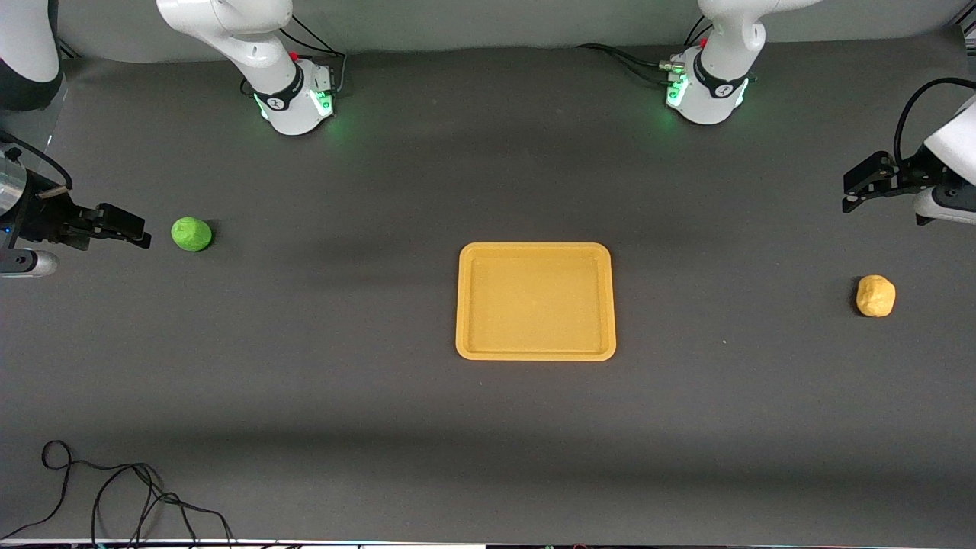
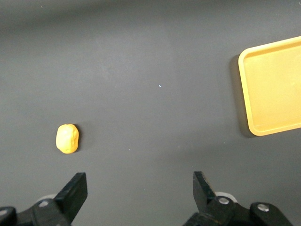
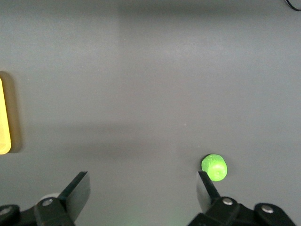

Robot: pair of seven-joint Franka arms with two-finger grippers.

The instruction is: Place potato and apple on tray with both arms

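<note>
**Both grippers open, tray bare**

Cables [image 1: 114, 496] lie nearest the camera on the table [image 1: 305, 381]. Farther off at mid-table, the tray [image 1: 535, 301] holds nothing, with open mat all round it.

Left gripper [image 2: 140, 190]: fingers spread wide, in the air over the left arm's end, near the potato [image 1: 875, 296] lying there.

Right gripper [image 3: 143, 190]: fingers likewise apart, empty, over the right arm's end, just beside the apple [image 1: 191, 234] on the mat.
</note>
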